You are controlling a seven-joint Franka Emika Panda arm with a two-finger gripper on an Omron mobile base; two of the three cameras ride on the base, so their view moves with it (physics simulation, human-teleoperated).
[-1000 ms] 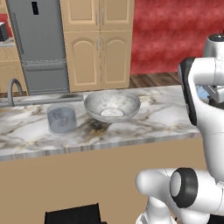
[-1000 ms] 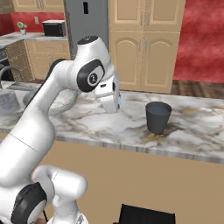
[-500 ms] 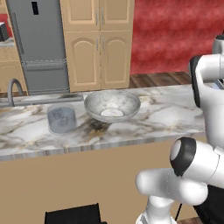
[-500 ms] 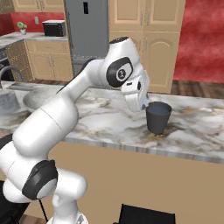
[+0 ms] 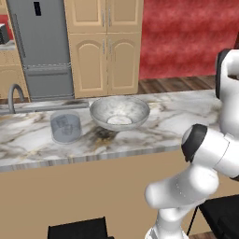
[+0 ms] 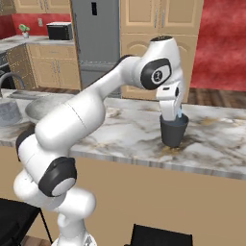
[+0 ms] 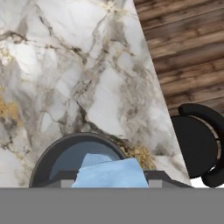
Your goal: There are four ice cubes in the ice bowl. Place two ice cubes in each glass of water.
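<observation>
- Pale blue and translucent, an ice cube (image 7: 109,173) is sitting between the finger tips in the hand view, directly over the mouth of the dark glass (image 6: 173,131).
- The gripper (image 6: 171,112) is hanging just above that dark charcoal tumbler on the marble counter (image 6: 226,139); its jaws are standing part-way apart and are closing on the cube, which is filling the gap between them.
- A second patch of pale blue is showing inside the dark glass in the hand view; whether that is a cube already lying there or only water cannot be told.
- The ice bowl (image 5: 120,112) is standing well apart, farther along the counter, with a whitish bottom; no blue cube can be made out in it at this size.
- The translucent grey-blue glass (image 5: 65,126) is standing just beside the bowl, near the tap (image 5: 15,95); faint shapes are showing inside it, too blurred to count.
- Judgement: the work appears to be in its later part, at delivery to the dark glass. Release of the held cube is not yet done.
</observation>
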